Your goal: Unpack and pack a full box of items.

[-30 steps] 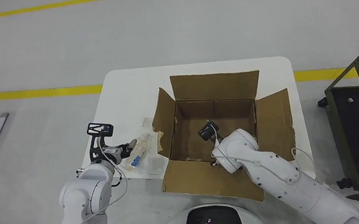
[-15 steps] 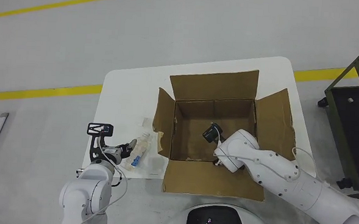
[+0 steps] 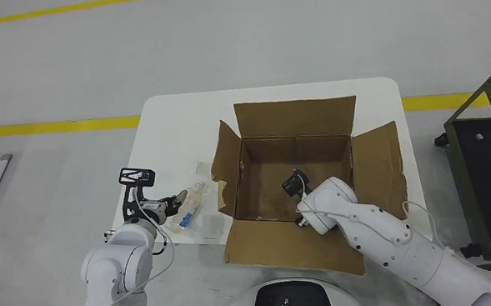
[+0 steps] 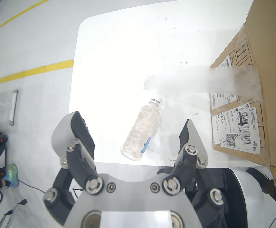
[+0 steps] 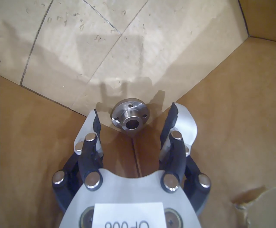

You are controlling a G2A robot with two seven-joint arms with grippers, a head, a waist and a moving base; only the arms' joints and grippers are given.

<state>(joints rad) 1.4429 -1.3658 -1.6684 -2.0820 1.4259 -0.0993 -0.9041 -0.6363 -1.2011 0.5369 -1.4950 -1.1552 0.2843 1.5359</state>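
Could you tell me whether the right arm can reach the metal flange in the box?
Probably yes: the right gripper is open, facing the metal flange in a corner of the box, nothing between; the close walls may crowd it.

My left gripper [image 4: 133, 121], white-shelled with black ribbed rubber pads [image 4: 83, 131], hangs with its two fingers spread wide and the wrist tipped forward and down. My right gripper [image 5: 134, 109], of the same white and black make, points steeply down, its fingers [image 5: 170, 121] parted and the tips angled toward each other. My white right arm [image 3: 375, 231] is bent at the elbow, with the forearm stretched out behind those fingers.
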